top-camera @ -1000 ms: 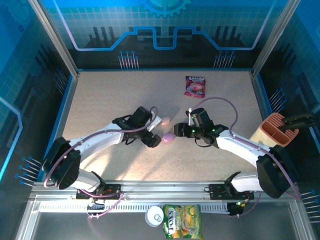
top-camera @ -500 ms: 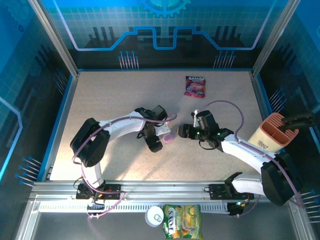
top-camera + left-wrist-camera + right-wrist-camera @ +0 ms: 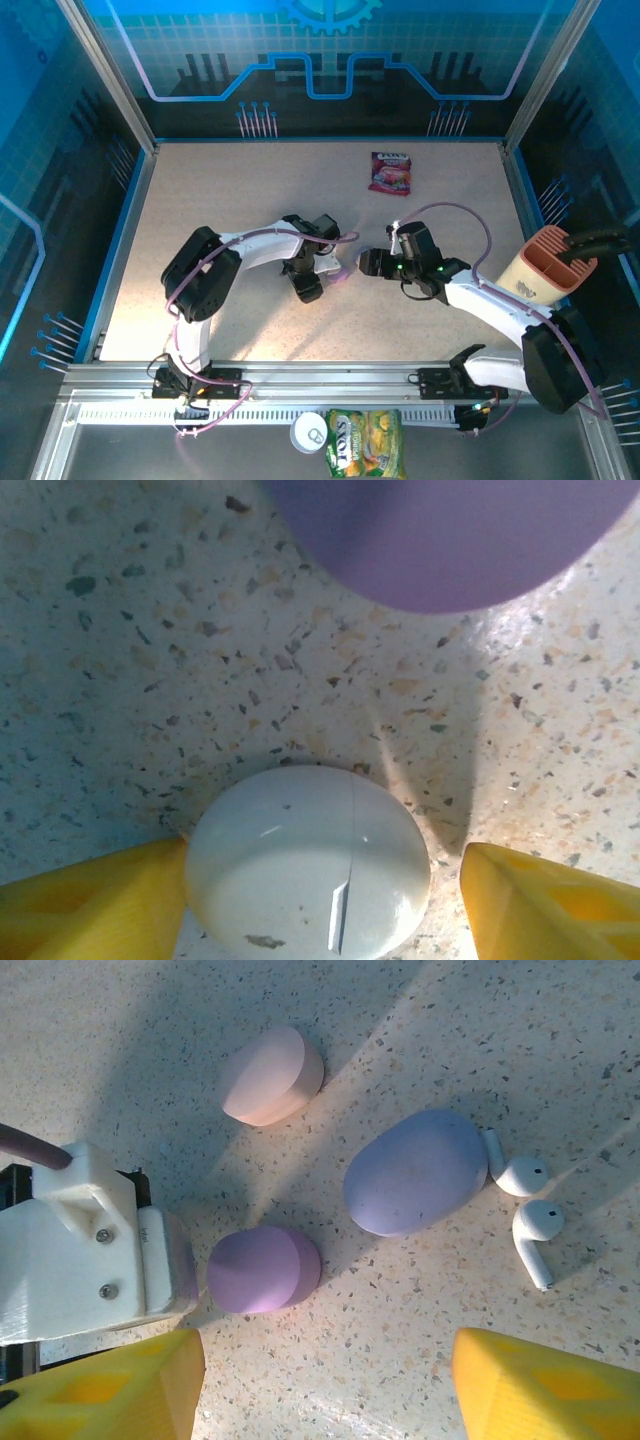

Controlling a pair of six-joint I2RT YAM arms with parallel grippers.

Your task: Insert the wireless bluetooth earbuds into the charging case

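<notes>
The left pincer [image 3: 322, 892] stands apart astride a white case [image 3: 290, 845], one finger touching, likely to grip it for loading, while the right pincer [image 3: 325, 1380], also apart, hovers near two white earbuds [image 3: 525, 1175] lying just beside a lavender case [image 3: 415, 1172].

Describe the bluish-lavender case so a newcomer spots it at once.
On the speckled table, in the right wrist view, three pebble-shaped cases lie close together. The bluish-lavender case is the rightmost. Unlike the pink case and the purple case, it has two white earbuds right beside it.
</notes>
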